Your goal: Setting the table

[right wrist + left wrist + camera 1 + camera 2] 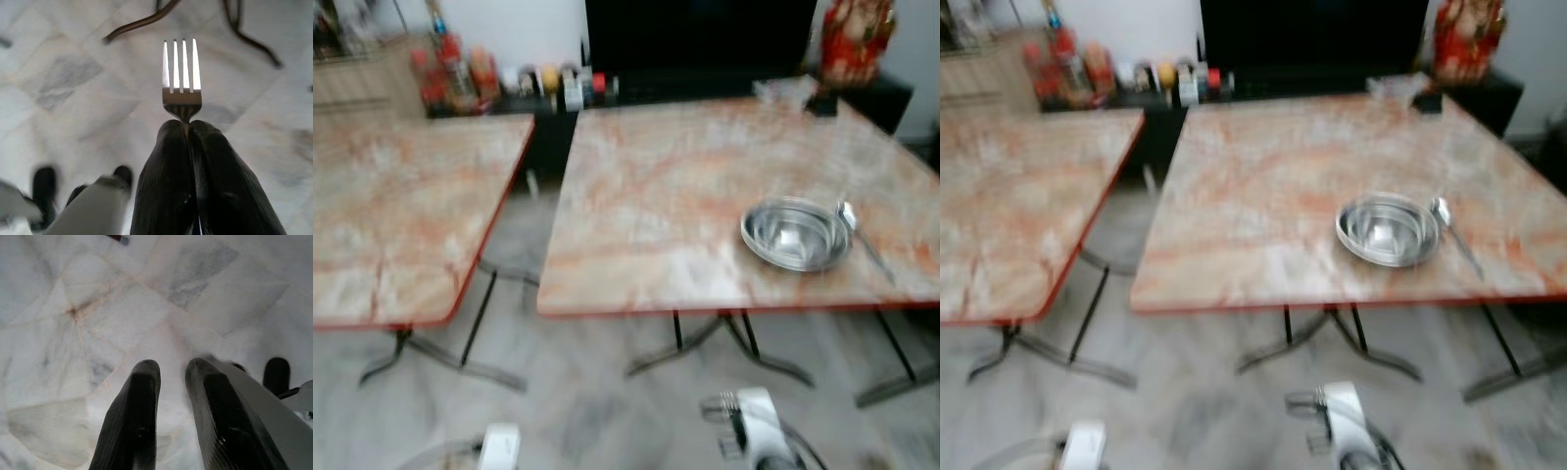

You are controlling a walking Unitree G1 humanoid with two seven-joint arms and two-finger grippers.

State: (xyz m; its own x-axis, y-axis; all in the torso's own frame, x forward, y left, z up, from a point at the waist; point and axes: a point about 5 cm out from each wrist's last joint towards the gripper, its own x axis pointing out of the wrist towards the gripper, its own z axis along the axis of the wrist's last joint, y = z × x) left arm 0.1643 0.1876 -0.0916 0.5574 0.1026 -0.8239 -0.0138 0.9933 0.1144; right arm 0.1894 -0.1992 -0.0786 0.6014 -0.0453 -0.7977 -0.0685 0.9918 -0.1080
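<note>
We look down on two square tables with pink-veined marble-pattern tops and red edging, standing on thin dark metal legs over a pale grey marble floor (607, 392); the picture is softly blurred. The left table (401, 215) fills the left side of the frame, and the right table (666, 186) takes the centre and right, with a gap of floor between them. On the right table, toward the lower right of the frame, sits a round shiny steel bowl (795, 234), and a steel spoon (860, 233) lies just beside it on its right. Along the top of the frame runs a low dark cabinet (548, 108) carrying bottles and jars (460, 73), with a large black screen (700, 34) behind it and a red figurine (857, 39) in the upper right corner. At the bottom edge, the pale wrists of both arms show, and there we see the fork (731, 402) as small tines by the right one. The right wrist view gives the detail: the right gripper (188, 128), its ribbed black fingers pinched tight together, clamps the neck of the four-tined metal fork, which points out over the floor tiles and table feet. The left wrist view shows the left gripper (172, 372) over bare marble tiles, its two ribbed fingers a narrow gap apart, holding nothing.
</note>
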